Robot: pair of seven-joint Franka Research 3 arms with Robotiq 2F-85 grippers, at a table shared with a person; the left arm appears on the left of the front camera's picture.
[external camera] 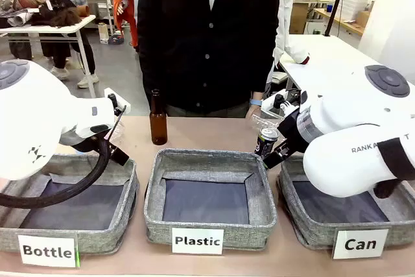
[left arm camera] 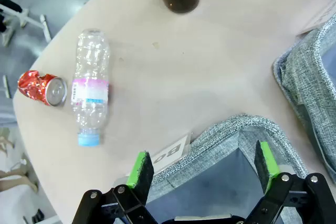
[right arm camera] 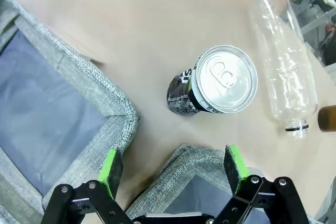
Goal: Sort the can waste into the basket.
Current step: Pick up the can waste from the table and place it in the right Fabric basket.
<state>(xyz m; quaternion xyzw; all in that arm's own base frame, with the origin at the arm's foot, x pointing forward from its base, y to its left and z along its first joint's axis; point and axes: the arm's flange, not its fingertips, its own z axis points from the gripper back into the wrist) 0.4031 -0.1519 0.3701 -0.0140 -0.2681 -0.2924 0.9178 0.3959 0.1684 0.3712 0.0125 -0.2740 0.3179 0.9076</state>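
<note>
Black metal drink can w/ silver top (right arm camera: 215,85) stands upright on worktop (right arm camera: 157,24), just past low grey fabric "Can" basket (external camera: 314,231) corner, straight ahead of right jaws – spread wide, empty, nearer arm. Dented red can (left arm camera: 42,87) lies on its side, well off left jaws, also spread.
</note>
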